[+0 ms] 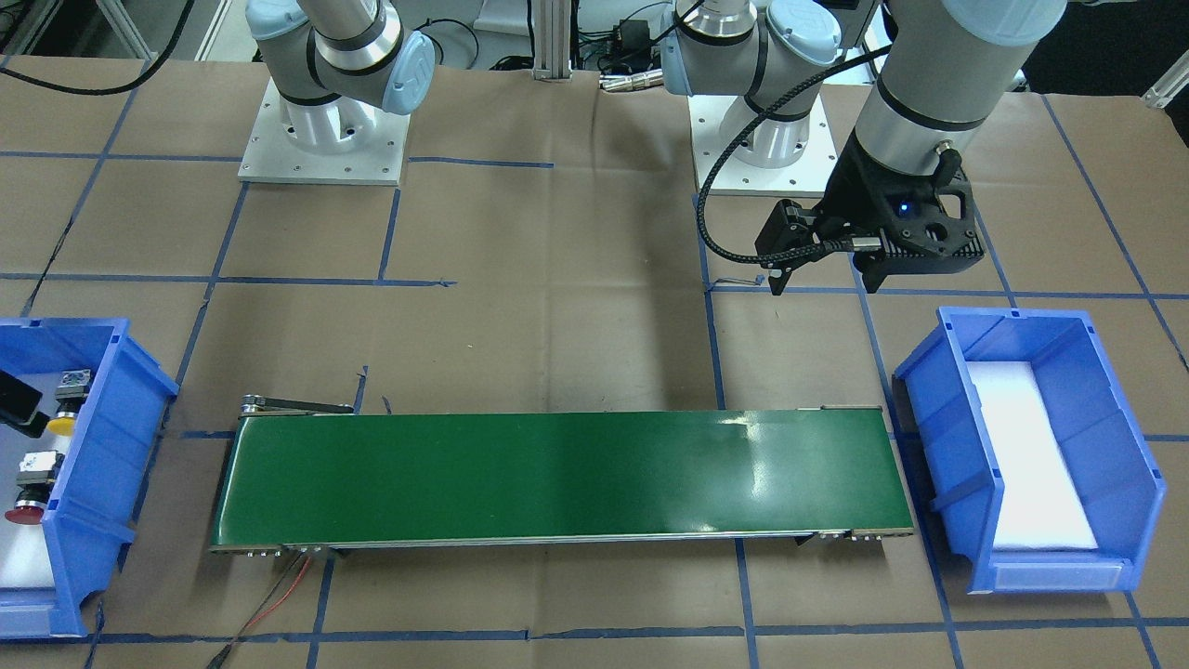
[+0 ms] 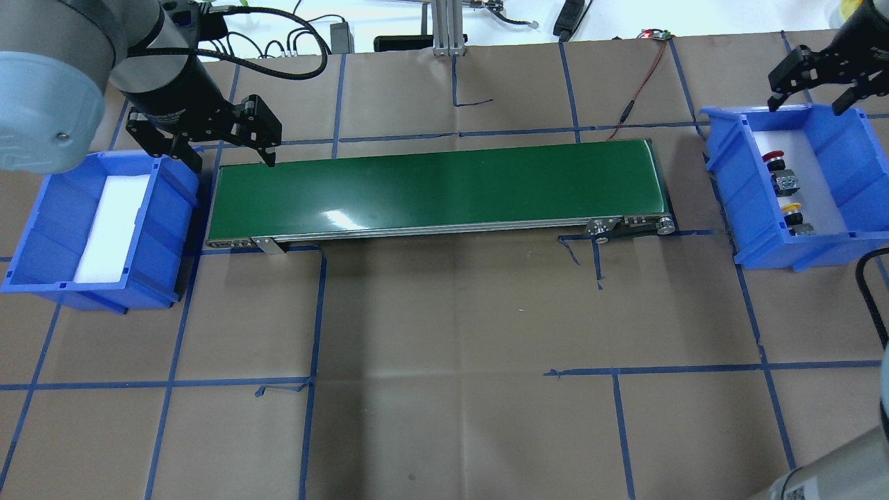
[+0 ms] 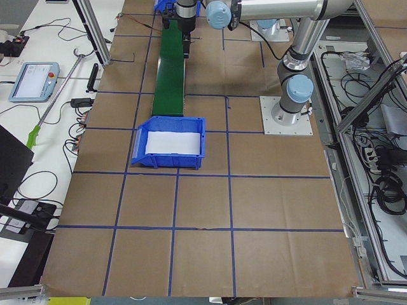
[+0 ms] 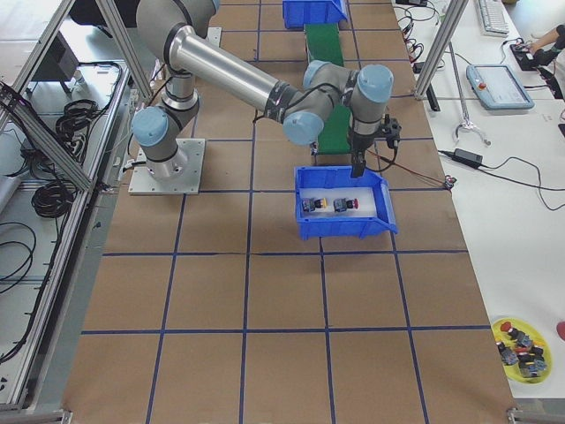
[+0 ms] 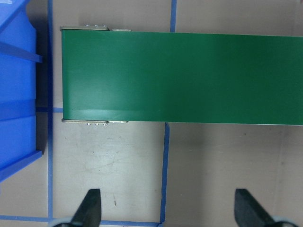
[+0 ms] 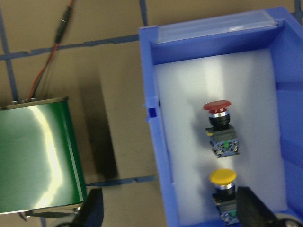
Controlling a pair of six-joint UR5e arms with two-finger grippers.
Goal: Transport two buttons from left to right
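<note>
— Buttons (image 2: 787, 182) are both down in the blue bin (image 2: 722, 146) just off the end of the green belt (image 2: 430, 187) on the robot's right, lying on their sides on white foam (image 6: 189, 94)!
— Yes, the red-capped one (image 6: 218, 124) and the yellow-capped one (image 6: 223, 187) are side by side, not touching. What about the right gripper (image 6: 166, 198)?
— It's hanging above that bin, near the wall facing the belt, with its fingers spread wide and holding nothing.
— And the left gripper (image 5: 165, 198)?
— Up in the air over at the belt's opposite end, fingers just as wide apart, nothing held. A second blue bin (image 2: 42, 229) with a white liner (image 2: 111, 229) sits right beside that end of the belt.
</note>
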